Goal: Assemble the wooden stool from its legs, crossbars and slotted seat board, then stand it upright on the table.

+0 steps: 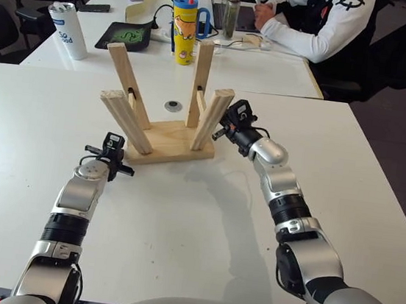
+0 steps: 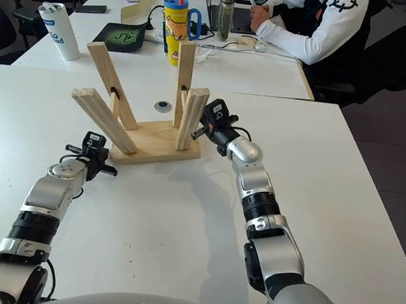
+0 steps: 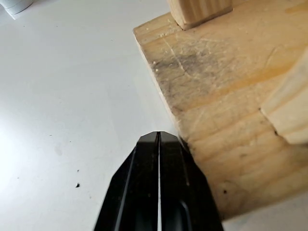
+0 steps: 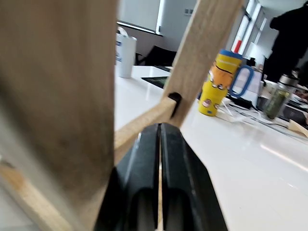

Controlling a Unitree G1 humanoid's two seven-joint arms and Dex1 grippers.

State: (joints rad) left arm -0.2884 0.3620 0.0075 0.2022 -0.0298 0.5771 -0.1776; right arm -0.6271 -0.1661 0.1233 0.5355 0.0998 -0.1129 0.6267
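I have the stool (image 1: 160, 150) upside down toward 12 o'clock on the white surface (image 1: 201, 226). Its seat board (image 1: 167, 144) lies flat, long axis running roughly 9 to 3 o'clock, and the four legs point up off it. The two legs on the 9 o'clock side (image 1: 129, 117) lean out toward 10 o'clock. The far leg on the 3 o'clock side (image 1: 200, 85) stands close to upright, and the near one (image 1: 214, 118) tips slightly toward 1 o'clock. From the right wrist I can see a crossbar (image 4: 144, 121) seated in a slot in a leg. My left gripper (image 3: 159, 137) sits low at the board's 8 o'clock corner, its fingers together and the tip just beside the board's edge. My right gripper (image 4: 160, 130) is at 3 o'clock of the stool, just beside the near right leg partway up, fingers together with nothing between them; I cannot tell whether they touch the wood. A yellow cup (image 1: 184, 31) and a white bottle (image 1: 67, 29) stand on the neighbouring desk beyond.
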